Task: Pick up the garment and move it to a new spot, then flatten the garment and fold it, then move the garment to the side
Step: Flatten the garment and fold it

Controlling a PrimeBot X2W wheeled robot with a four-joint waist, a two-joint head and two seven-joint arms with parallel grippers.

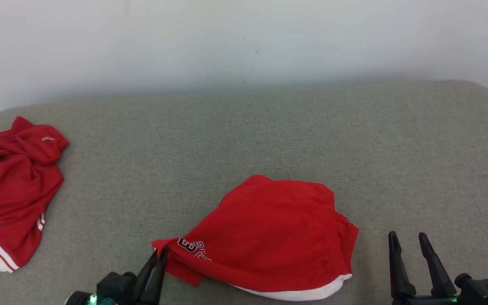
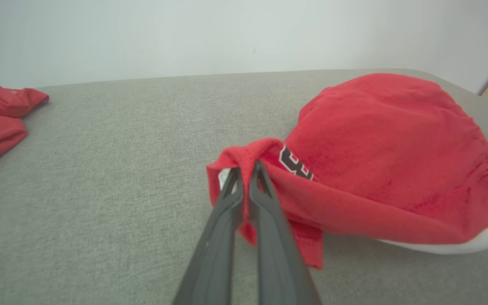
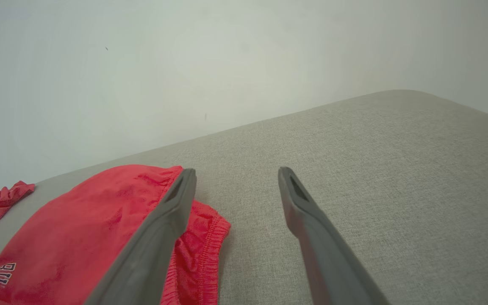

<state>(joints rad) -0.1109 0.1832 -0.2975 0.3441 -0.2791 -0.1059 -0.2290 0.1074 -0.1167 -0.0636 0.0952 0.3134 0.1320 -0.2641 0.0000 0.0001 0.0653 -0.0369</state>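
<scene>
The garment is a pair of red shorts with white trim and dark lettering, lying bunched on the grey cushion near the front middle. My left gripper is shut on the shorts' left corner; the left wrist view shows the red hem pinched between the two dark fingers. My right gripper stands open at the lower right, just right of the shorts' elastic waistband, with nothing between its fingers.
A second red and white garment lies crumpled at the cushion's far left edge. The grey cushion runs back to a pale wall; its right corner rounds off.
</scene>
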